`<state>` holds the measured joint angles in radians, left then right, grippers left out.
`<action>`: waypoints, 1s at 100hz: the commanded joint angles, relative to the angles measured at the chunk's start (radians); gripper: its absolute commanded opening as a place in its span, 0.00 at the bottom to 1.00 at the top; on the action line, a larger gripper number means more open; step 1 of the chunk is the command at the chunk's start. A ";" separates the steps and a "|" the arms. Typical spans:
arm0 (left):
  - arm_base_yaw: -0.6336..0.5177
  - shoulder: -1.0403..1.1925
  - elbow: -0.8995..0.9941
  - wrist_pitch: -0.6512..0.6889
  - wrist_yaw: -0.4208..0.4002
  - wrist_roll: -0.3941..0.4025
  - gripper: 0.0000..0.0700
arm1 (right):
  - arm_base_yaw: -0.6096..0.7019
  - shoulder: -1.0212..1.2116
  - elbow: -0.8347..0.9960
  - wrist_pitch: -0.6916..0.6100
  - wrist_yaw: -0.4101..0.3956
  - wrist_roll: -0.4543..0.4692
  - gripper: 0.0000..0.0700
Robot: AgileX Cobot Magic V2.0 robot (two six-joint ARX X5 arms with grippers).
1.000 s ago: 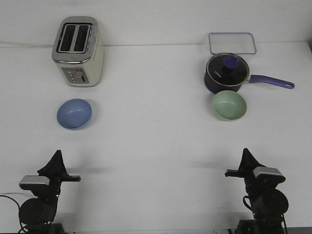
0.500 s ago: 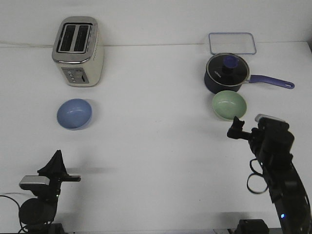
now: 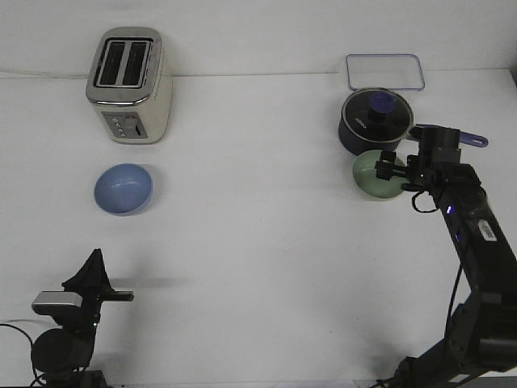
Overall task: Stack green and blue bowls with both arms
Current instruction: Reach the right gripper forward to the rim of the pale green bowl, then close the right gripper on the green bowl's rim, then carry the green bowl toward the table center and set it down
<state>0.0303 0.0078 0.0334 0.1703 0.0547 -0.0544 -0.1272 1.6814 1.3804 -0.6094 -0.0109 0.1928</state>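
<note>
Right gripper (image 3: 389, 167) has reached forward onto green bowl (image 3: 373, 175) | jaw open, width of gap unreadable | left gripper (image 3: 94, 270) parked, blue bowl (image 3: 123, 189) untouched | green pickup imminent.

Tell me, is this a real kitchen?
Probably not: it looks like a robot test table set with kitchen things. A toaster, a saucepan and two bowls sit on a plain white table, with robot arms.
</note>
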 commanded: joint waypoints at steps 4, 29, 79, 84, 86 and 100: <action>0.001 0.001 -0.019 0.010 0.000 -0.007 0.02 | -0.010 0.080 0.041 -0.004 -0.001 -0.014 0.87; 0.001 0.001 -0.019 0.010 0.000 -0.007 0.02 | -0.021 0.180 0.043 0.006 -0.016 -0.018 0.73; 0.001 0.001 -0.019 0.010 0.000 -0.007 0.02 | -0.025 0.122 0.042 -0.035 -0.080 -0.060 0.00; 0.001 0.001 -0.019 0.010 0.000 -0.007 0.02 | -0.025 0.084 0.042 -0.041 -0.108 -0.060 0.00; 0.001 0.001 -0.019 0.010 0.000 -0.007 0.02 | -0.025 0.067 0.042 -0.043 -0.121 -0.060 0.00; 0.001 0.001 -0.019 0.010 0.000 -0.007 0.02 | -0.023 -0.063 0.042 -0.057 -0.238 -0.058 0.00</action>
<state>0.0303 0.0078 0.0334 0.1703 0.0547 -0.0544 -0.1520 1.6726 1.4017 -0.6758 -0.2031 0.1455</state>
